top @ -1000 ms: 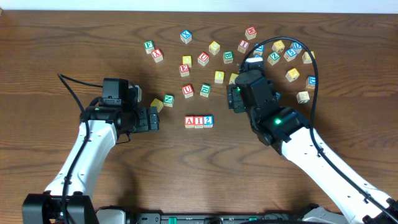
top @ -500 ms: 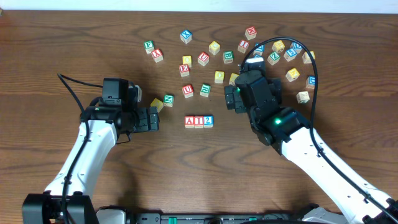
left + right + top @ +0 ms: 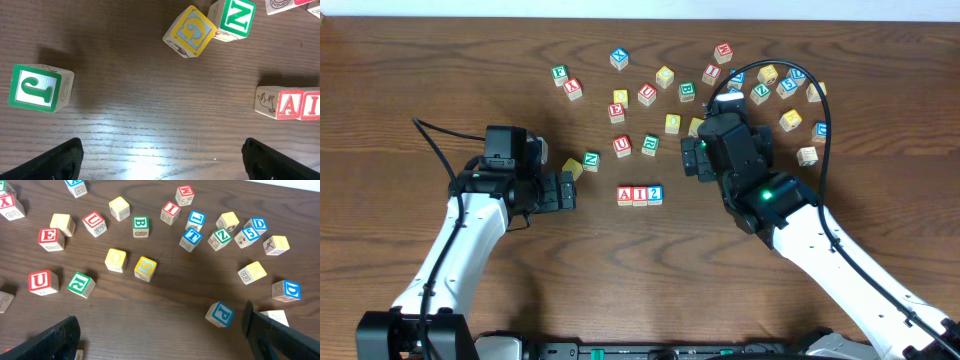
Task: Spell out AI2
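Brown wood-grain desk (image 3: 410,70) carried loose letter cubes, most toward far right. Green N (image 3: 235,17) sat just beside yellow G (image 3: 190,31); green J (image 3: 40,88) well apart. Red U (image 3: 40,281) near green R (image 3: 81,284). Blue P (image 3: 220,314) sat skewed.

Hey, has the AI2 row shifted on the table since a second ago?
No. The AI2 row sits exactly where it did, same offset from the green N cube.
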{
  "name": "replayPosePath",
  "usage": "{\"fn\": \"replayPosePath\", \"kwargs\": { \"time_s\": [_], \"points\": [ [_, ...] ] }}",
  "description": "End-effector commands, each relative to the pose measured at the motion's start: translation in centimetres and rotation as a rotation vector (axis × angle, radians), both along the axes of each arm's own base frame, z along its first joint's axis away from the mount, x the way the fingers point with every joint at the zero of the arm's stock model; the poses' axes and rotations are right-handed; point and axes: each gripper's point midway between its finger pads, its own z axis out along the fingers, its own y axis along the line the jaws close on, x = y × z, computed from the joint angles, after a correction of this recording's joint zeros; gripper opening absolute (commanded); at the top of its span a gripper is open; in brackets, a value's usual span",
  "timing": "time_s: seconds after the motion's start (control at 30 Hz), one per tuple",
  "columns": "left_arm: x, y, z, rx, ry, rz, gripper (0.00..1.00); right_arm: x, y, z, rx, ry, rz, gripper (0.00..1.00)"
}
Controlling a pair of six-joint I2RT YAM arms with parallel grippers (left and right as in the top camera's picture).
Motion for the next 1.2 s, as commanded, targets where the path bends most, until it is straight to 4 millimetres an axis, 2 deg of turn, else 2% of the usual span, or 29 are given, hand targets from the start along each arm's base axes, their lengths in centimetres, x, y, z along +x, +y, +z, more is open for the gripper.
{"fn": "replayPosePath", "kwargs": {
  "time_s": [0.0, 0.27, 0.37, 0.47, 0.57, 0.67, 0.77, 0.93, 1.1, 1.17],
  "points": [
    [-0.3, -0.1, -0.3, -0.007, 0.01, -0.009, 0.99, 0.3, -0.4, 1.3, -0.003, -0.033, -0.011, 0.99],
    [-0.3, -0.1, 0.2, -0.007, -0.005, -0.009, 0.99, 0.3, -0.4, 1.3, -0.003, -0.033, -0.011, 0.99],
    [-1.2, -0.1, 1.6, -0.008, -0.024, -0.01, 0.99, 0.3, -0.4, 1.3, -0.003, -0.033, -0.011, 0.99],
    [-1.3, 0.0, 3.7, -0.003, -0.108, -0.01, 0.99, 0.3, -0.4, 1.3, -0.003, -0.033, -0.011, 0.99],
    [-2.3, 0.3, 6.1, 0.046, -0.224, -0.014, 0.99, 0.3, -0.4, 1.3, -0.003, -0.033, -0.011, 0.99],
    [-4.0, 0.1, 8.7, 0.092, -0.397, -0.034, 0.99, 0.3, -0.4, 1.3, -0.003, -0.033, -0.011, 0.99],
    [-4.6, -0.2, 10.7, 0.08, -0.545, -0.043, 0.99, 0.3, -0.4, 1.3, -0.003, -0.033, -0.011, 0.99],
    [-4.4, -0.4, 15.6, 0.02, -0.934, -0.015, 0.99, 0.3, -0.4, 1.3, -0.003, -0.033, -0.011, 0.99],
    [-4.7, -1.3, 18.7, -0.018, -1.261, -0.067, 0.99, 0.3, -0.4, 1.3, -0.003, -0.033, -0.011, 0.99],
    [-5.1, -1.4, 19.3, -0.017, -1.351, -0.075, 0.99, 0.3, -0.4, 1.3, -0.003, -0.033, -0.011, 0.99]
  ]
}}
